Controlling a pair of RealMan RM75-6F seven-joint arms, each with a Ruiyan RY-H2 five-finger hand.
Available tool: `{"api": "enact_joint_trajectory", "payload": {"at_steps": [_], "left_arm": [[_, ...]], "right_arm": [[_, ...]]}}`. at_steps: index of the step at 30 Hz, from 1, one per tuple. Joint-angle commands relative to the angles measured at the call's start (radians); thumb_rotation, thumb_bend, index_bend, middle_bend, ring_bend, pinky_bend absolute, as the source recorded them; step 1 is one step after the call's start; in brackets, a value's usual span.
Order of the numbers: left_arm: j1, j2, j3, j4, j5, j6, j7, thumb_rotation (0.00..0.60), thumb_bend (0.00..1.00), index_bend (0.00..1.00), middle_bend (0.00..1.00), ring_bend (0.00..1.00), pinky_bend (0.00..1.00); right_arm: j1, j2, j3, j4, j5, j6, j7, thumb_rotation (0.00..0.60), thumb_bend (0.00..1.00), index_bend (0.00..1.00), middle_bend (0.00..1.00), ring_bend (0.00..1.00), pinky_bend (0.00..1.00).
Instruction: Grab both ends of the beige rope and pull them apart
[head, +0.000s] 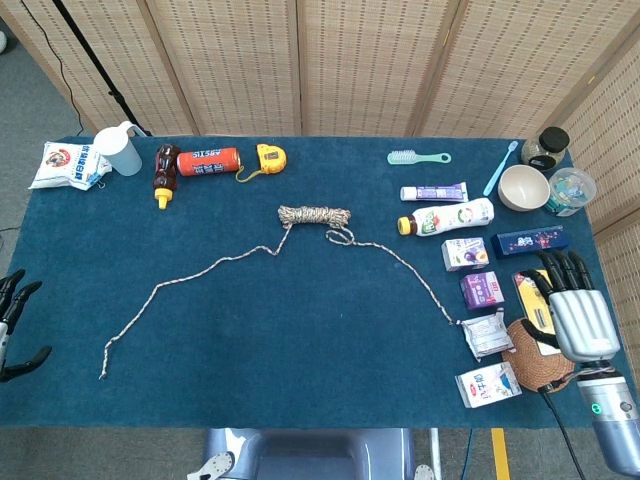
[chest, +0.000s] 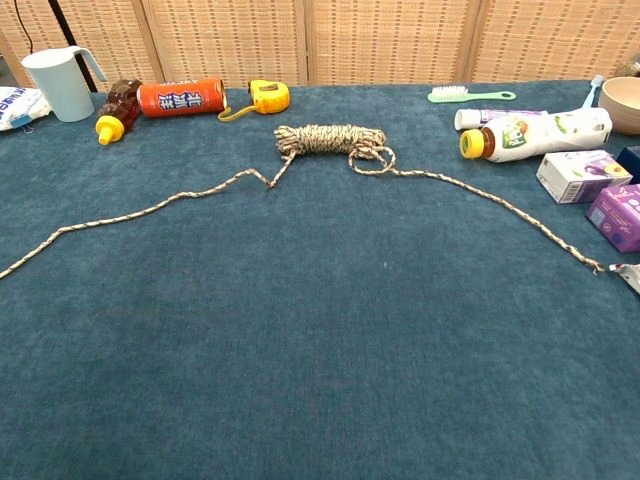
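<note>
From overhead, on the blue table (head: 300, 370): beige rope (head: 314, 215) lay slack, coiled bundle at centre-back, 2 strands trailing forward. Left strand ran down to a loose end (head: 102, 375) near the front-left; right strand curved to an end (head: 455, 322) just beside a small silver packet (head: 487, 334). Neither end held. Left hand (head: 12, 320) sat at the far left edge, mostly cut off, dark fingers apart, gripping nothing, well apart from the rope end. Right hand (head: 578, 310) hovered at the far right, back of the hand up, fingers (head: 565, 268) straight and slightly spread, empty, over a woven coaster (head: 533, 368) and a yellow pack (head: 530, 296). Along the back: white bag (head: 68, 165), pale jug (head: 117, 148), brown bottle (head: 165, 173), orange can (head: 208, 160), yellow tape measure (head: 268, 157), green brush (head: 418, 157), toothbrush (head: 500, 168), bowl (head: 524, 186). Milk carton (head: 487, 384) near the front right.

From chest height, same rope (chest: 330, 139): bundle sat behind centre, left strand ran off the left edge, right strand ended (chest: 596, 266) beside the silver packet (chest: 630, 274). White bottle with yellow cap (chest: 535, 134) and 2 purple boxes (chest: 582, 175) lay at right. No hands showed in this view.
</note>
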Motion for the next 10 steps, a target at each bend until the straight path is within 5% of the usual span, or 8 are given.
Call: {"api": "enact_joint_trajectory", "payload": {"at_steps": [1, 10], "left_arm": [[0.032, -0.004, 0.012, -0.012, 0.022, 0.032, 0.023, 0.600, 0.19, 0.12, 0.00, 0.00, 0.00], [0.067, -0.019, 0.020, -0.020, 0.050, 0.038, 0.044, 0.600, 0.19, 0.15, 0.00, 0.00, 0.00]], "right_arm": [[-0.051, 0.013, -0.014, -0.040, 0.007, 0.051, -0.050, 0.600, 0.22, 0.25, 0.10, 0.06, 0.00], [-0.117, 0.022, -0.035, -0.069, -0.003, 0.095, -0.075, 0.600, 0.22, 0.26, 0.10, 0.06, 0.00]]}}
